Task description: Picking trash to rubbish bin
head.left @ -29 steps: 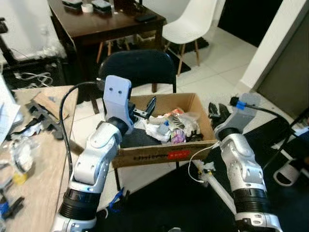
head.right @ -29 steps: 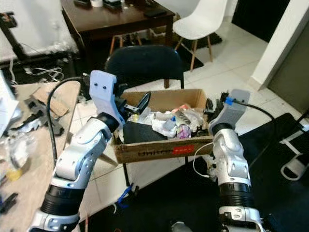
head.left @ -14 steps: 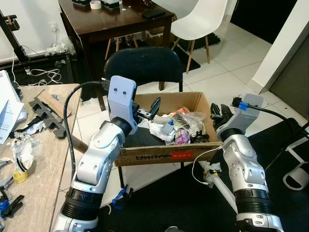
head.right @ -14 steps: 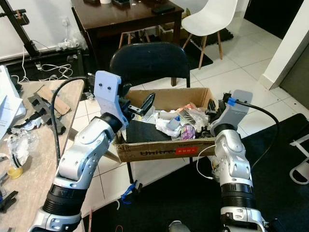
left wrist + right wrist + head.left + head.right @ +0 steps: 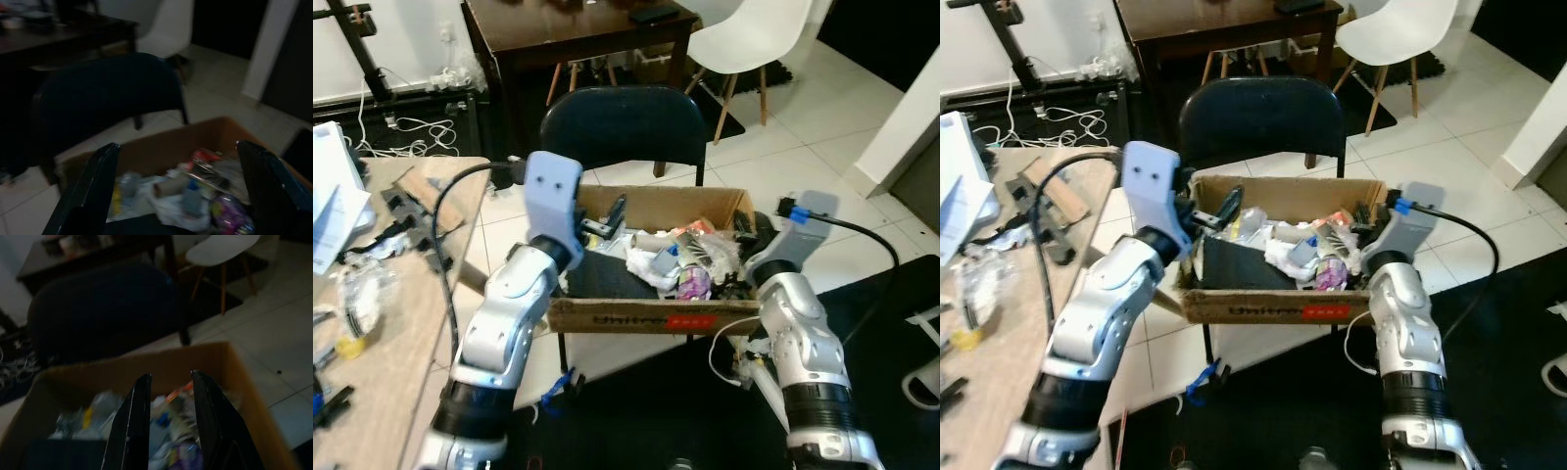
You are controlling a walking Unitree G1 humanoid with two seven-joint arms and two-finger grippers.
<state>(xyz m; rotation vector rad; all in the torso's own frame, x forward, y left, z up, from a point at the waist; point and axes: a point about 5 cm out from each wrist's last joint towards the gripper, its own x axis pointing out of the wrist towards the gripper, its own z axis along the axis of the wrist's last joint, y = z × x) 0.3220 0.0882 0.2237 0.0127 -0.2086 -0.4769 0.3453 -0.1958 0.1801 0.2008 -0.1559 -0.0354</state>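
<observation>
One cardboard box [image 5: 646,315] sits on the seat of one black chair [image 5: 625,122], both my arms raised to it. My left pincer [image 5: 607,217] hangs over the box's left end, its two fingers [image 5: 88,196] spread wide with nothing between them; the trash [image 5: 680,264] lies just ahead of and below it, inside the box. Trash is a heap: crumpled white plastic, a cardboard roll, a purple wrapper [image 5: 1330,277], a red-orange packet near the far wall; can't count separate pieces reliably. Dark flat sheet [image 5: 1229,264] covers the box floor right under the left pincer. My right pincer [image 5: 747,232] is at the box's right end, at the rim, its two fingers [image 5: 137,421] a little apart, parallel, holding nothing; trash heap sits just ahead of it and lower. Box front wall carries one red label [image 5: 671,319]. To the left of my left arm is one light wood table [image 5: 382,362] with clutter: black brackets, a clear bag, white papers at its far corner. Beyond the chair, one dark wood table [image 5: 578,29] and one white chair [image 5: 749,44] further right. One black cable [image 5: 445,264] loops along the left arm, one [image 5: 862,240] off the right wrist. Tiled floor [image 5: 783,137] past the right pincer, black mat [image 5: 881,333] beside my right arm.
</observation>
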